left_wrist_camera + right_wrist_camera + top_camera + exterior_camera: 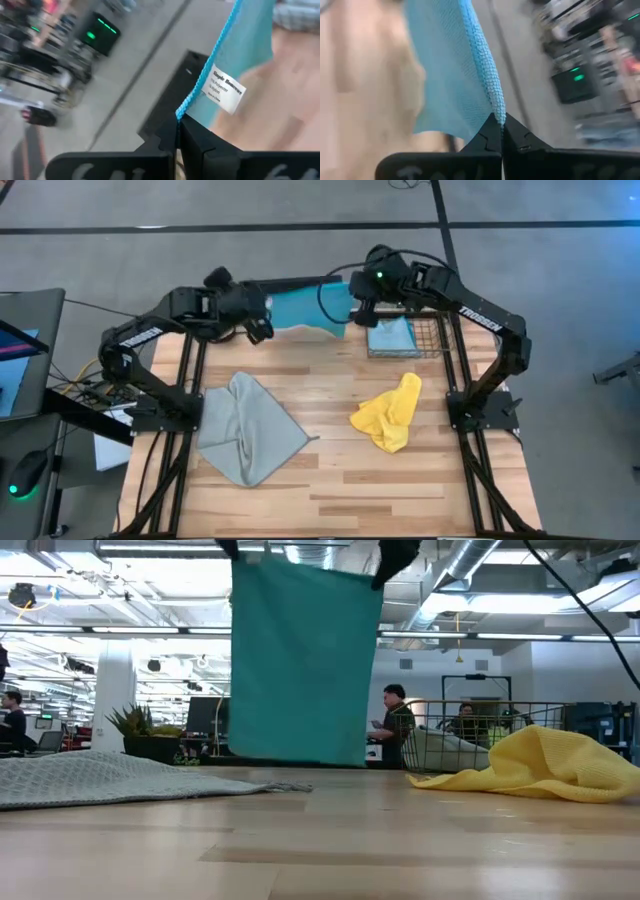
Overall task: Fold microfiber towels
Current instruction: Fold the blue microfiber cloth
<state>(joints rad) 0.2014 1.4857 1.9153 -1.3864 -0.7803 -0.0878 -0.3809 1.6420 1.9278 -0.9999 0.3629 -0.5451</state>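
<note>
Both arms have the cyan-blue towel [305, 308] lifted off the far edge of the tabletop [330, 480], stretched flat between them like a sheet on a line. The left hand [177, 131] is clenched on one top corner, right by the sewn-in label [226, 89], and the right hand [501, 131] is pinched tight on the other top corner. From table height the cloth hangs square and smooth, its lower edge clear of the wood.

As far as I can judge, the job is barely half begun. A pale blue towel [392, 335] lies flat inside the wire mesh basket [432, 338] at the far right and looks folded and put away. The one in the air has no fold in it yet. The grey-green towel [245, 430] lies loosely spread and rumpled on the near left of the tabletop, and the yellow towel [388, 412] sits in a crumpled heap to the right, near the basket; both are unfolded.

The tabletop is pale butcher-block wood. Beyond it is an open workshop with exposed ducts and strip lights, a potted plant [135, 722], and a person [398, 725] standing in the background.
</note>
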